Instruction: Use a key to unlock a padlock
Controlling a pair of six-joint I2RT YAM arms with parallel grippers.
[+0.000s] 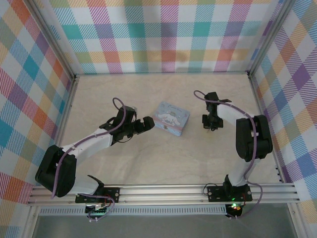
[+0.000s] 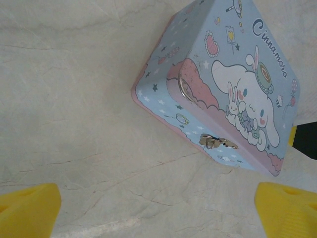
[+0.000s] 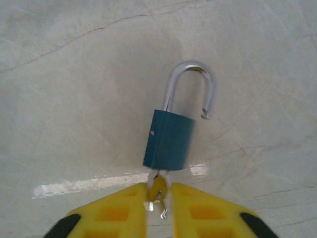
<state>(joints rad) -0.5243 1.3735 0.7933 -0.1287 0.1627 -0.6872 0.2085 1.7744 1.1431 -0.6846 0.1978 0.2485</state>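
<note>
tabletop (image 3: 74, 59), padlock (image 3: 168, 140) shackle-end opposite key (image 3: 157, 191)

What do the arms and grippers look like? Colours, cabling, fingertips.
Both arms, left arm and right arm, are white links with black joints, a purple cable looped along each. The left gripper and right gripper have yellow plastic fingers, the right's moulded with recessed pockets.
</note>
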